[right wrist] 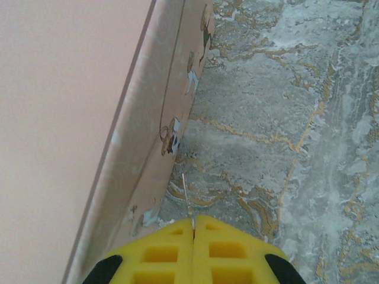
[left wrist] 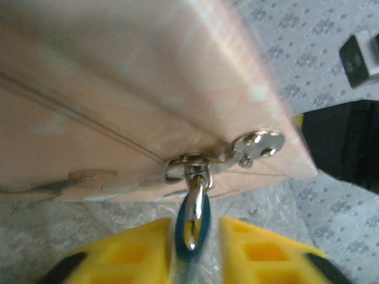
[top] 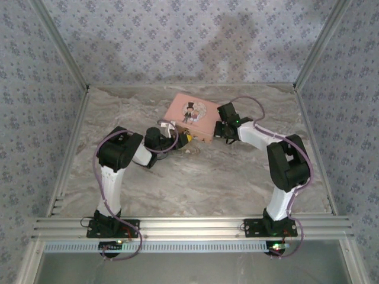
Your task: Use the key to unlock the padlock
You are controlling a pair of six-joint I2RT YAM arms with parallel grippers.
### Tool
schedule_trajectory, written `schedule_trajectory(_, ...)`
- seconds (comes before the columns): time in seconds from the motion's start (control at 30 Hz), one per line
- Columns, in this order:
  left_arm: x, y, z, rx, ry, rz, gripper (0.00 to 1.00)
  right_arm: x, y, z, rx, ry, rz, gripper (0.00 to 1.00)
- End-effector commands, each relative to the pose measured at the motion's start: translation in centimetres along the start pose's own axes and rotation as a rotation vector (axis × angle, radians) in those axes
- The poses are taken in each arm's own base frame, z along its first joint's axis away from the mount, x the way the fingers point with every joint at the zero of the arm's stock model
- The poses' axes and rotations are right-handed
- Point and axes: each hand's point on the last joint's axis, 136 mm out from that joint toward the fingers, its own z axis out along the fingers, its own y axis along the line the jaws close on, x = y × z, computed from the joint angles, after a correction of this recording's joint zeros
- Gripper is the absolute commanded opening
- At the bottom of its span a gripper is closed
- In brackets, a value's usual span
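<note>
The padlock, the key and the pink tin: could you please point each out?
padlock (left wrist: 201, 228), left wrist view, blue body.
key (right wrist: 186, 198), right wrist view, thin blade.
pink tin (top: 190, 112), top external view, lid.

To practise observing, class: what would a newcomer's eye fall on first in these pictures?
The pink tin sits far-middle on the marble table. From its clasp hangs the small padlock, between the left fingers. The right fingers, closed, pinch a thin metal sliver, perhaps the key, beside the tin's side.
</note>
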Motion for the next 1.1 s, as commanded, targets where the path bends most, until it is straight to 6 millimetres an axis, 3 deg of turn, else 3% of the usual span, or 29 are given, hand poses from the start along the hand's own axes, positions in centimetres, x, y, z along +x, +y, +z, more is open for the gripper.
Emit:
schedule_trajectory(0.0,-0.3,0.3,-0.1,-0.024,0.025,-0.027,0.32,-0.1,-0.2,-0.7,-0.004,-0.012,-0.001,0.0)
schedule_trajectory(0.33,-0.8,0.9,0.1,-0.041,0.03,-0.032,0.33,0.1,-0.1,-0.9,-0.011,-0.011,-0.007,0.0)
schedule_trajectory(0.43,-1.1,1.0,0.1,-0.041,0.028,-0.049,0.42,0.3,0.0,-0.9,-0.011,-0.006,-0.011,0.0)
schedule_trajectory(0.57,-1.7,0.7,-0.1,-0.038,0.009,-0.023,0.43,0.4,0.0,-0.8,-0.011,-0.004,-0.013,0.0)
schedule_trajectory(0.8,-1.9,0.5,0.0,-0.021,0.02,-0.026,0.3,0.3,0.0,-0.6,-0.008,-0.005,-0.012,0.0)
schedule_trajectory(1.07,-1.9,0.5,0.4,-0.005,0.031,-0.029,0.22,0.7,0.1,-0.5,-0.008,0.001,-0.012,0.0)
